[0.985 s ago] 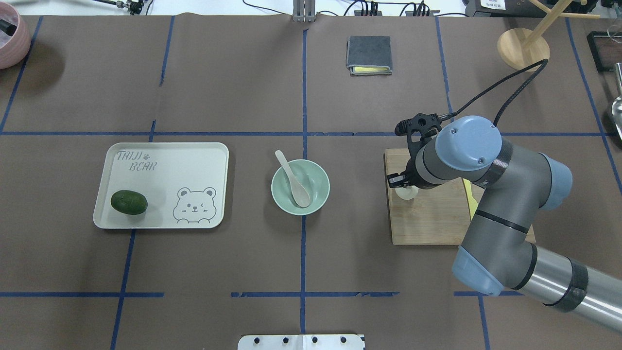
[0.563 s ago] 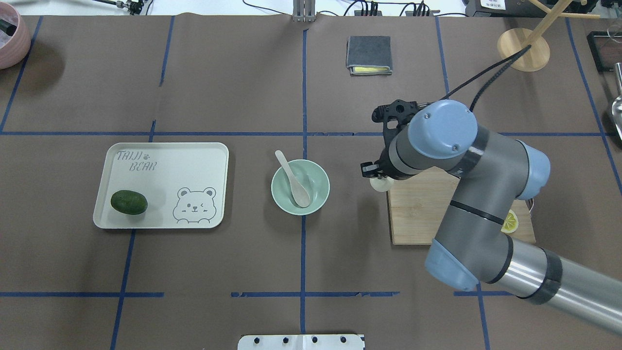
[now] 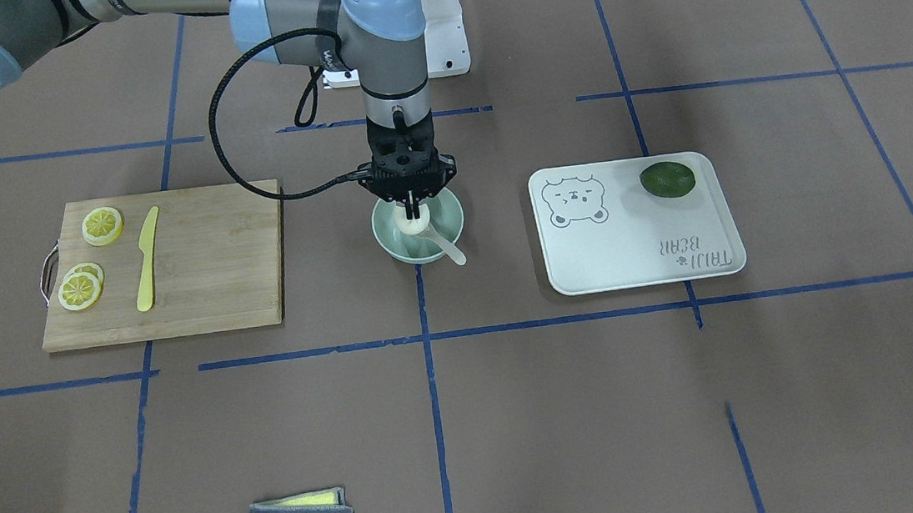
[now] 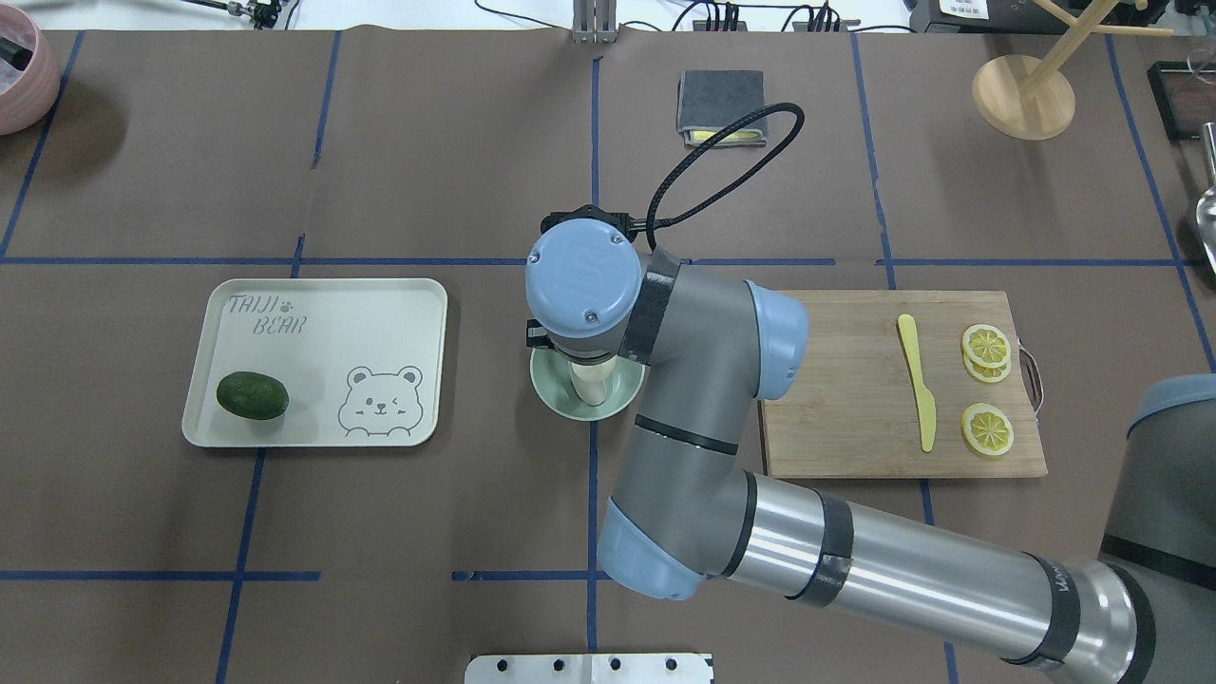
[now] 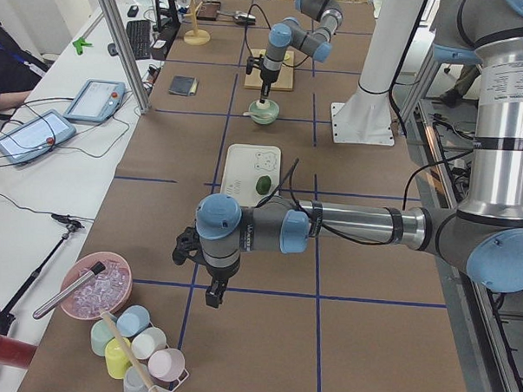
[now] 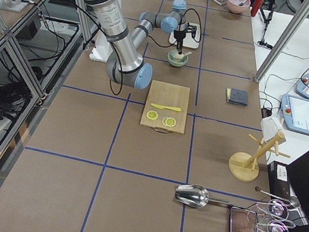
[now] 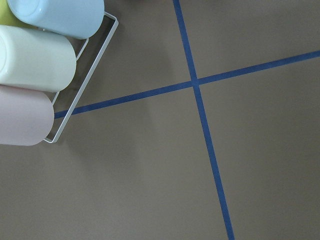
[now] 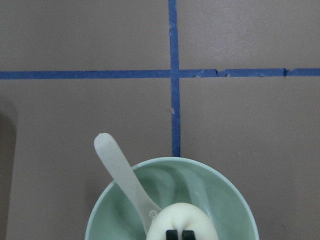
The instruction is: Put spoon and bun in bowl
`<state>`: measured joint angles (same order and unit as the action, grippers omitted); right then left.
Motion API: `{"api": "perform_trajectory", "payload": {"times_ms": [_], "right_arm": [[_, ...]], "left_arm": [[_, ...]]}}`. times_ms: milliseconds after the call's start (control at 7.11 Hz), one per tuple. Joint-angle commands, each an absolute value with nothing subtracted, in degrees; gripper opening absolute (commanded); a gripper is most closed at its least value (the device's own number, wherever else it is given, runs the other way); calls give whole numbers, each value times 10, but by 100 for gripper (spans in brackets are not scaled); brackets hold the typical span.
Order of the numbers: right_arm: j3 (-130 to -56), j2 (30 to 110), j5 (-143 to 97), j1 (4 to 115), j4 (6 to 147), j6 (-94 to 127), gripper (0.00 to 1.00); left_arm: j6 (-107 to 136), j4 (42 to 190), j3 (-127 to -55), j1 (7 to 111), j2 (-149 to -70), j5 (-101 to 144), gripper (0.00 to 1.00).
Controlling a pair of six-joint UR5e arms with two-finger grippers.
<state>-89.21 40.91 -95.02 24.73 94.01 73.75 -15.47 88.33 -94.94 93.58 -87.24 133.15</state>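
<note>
The pale mint-green bowl (image 3: 444, 217) stands at the table's middle, with the off-white spoon (image 3: 447, 249) lying in it and its handle over the rim. My right gripper (image 3: 412, 210) hangs straight down over the bowl, shut on the white bun (image 3: 412, 226), which is inside the bowl's rim. The right wrist view shows the bun (image 8: 182, 220) just above the bowl (image 8: 205, 170), next to the spoon (image 8: 120, 167). In the overhead view my wrist hides most of the bowl (image 4: 545, 388). My left gripper (image 5: 212, 293) is far off near the cup rack; I cannot tell if it is open.
A white bear-print tray (image 4: 323, 313) with a dark green fruit (image 4: 252, 395) lies left of the bowl. A wooden cutting board (image 4: 836, 380) holds a yellow knife (image 4: 918, 394) and lemon slices (image 4: 986, 429). A grey cloth (image 4: 720, 95) lies at the back. Pastel cups (image 7: 35, 65) are by my left wrist.
My right gripper has carried the bun leftward from the cutting board's edge to over the bowl. The spoon and bowl have not moved.
</note>
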Motion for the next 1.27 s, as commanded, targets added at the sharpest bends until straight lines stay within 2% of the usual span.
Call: {"api": "perform_trajectory", "payload": {"times_ms": [0, 141, 281, 704, 1126], "right_arm": [[-866, 407, -933, 234, 940, 744, 0], [-866, 406, -933, 234, 938, 737, 45], [-867, 405, -933, 233, 939, 741, 99], [-902, 415, -946, 261, 943, 728, 100], [-969, 539, -1164, 482, 939, 447, 100]], "left_arm": [[-155, 883, -949, 936, -873, 1332, 100], [-155, 883, -949, 935, -873, 1332, 100], [-155, 883, -949, 935, -874, 1332, 100], [-156, 884, -949, 935, -875, 1332, 100], [-158, 882, -951, 935, -874, 1325, 100]]}}
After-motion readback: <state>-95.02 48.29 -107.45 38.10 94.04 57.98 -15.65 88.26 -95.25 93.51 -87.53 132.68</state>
